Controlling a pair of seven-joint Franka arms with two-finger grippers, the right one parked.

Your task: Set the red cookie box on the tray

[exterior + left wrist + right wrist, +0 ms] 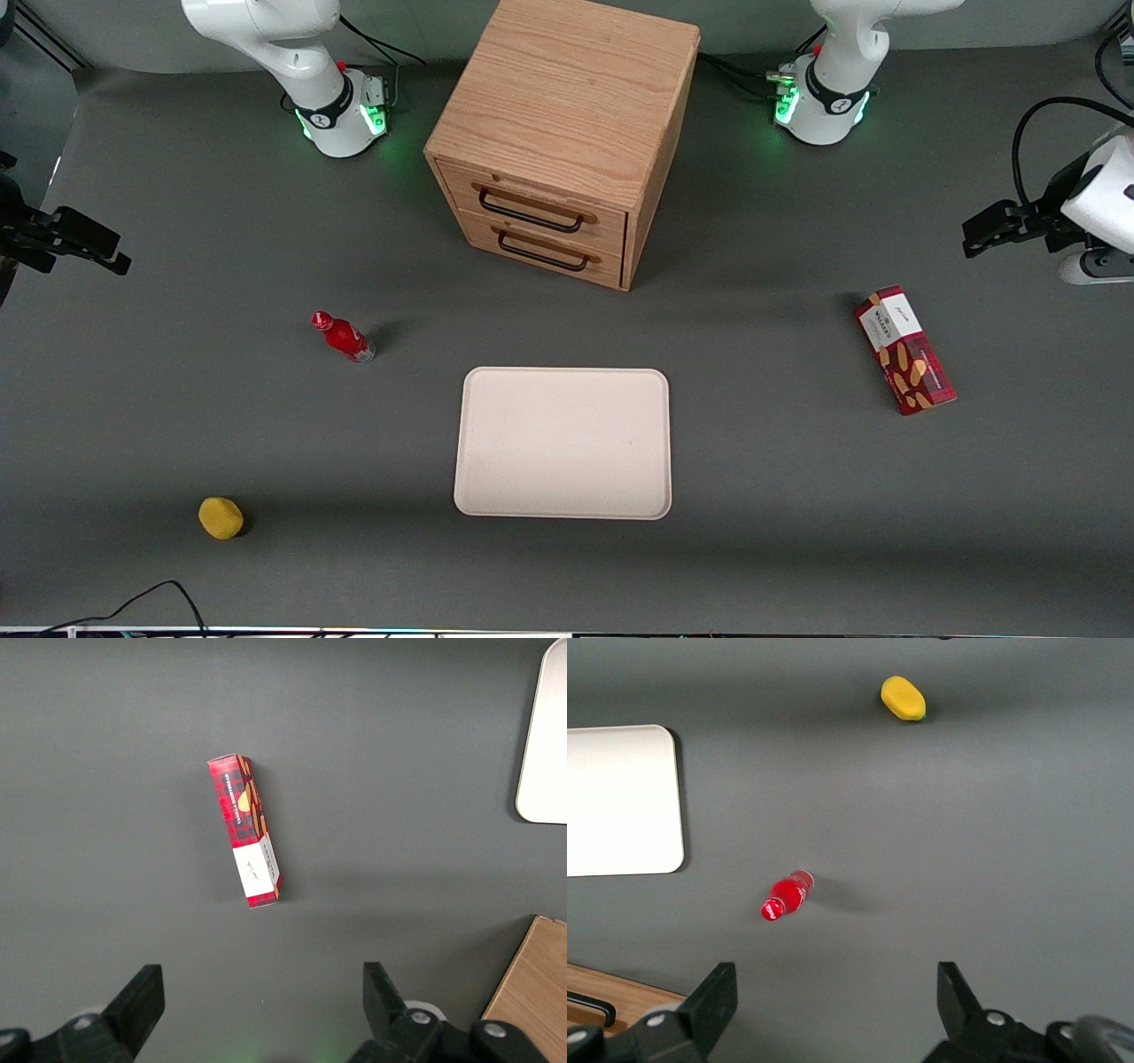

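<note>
The red cookie box (904, 349) (245, 829) lies flat on the grey table toward the working arm's end, a long tartan carton with a white label panel. The cream tray (563, 442) (546, 744) sits bare in the table's middle, nearer the front camera than the drawer cabinet. My gripper (982, 234) (263, 988) hangs open high above the table, farther from the front camera than the box, with nothing between its fingers.
A wooden two-drawer cabinet (561, 133) stands at the table's middle back, both drawers closed. A small red bottle (344, 337) stands toward the parked arm's end, and a yellow lemon-like object (221, 517) lies nearer the front camera than the bottle.
</note>
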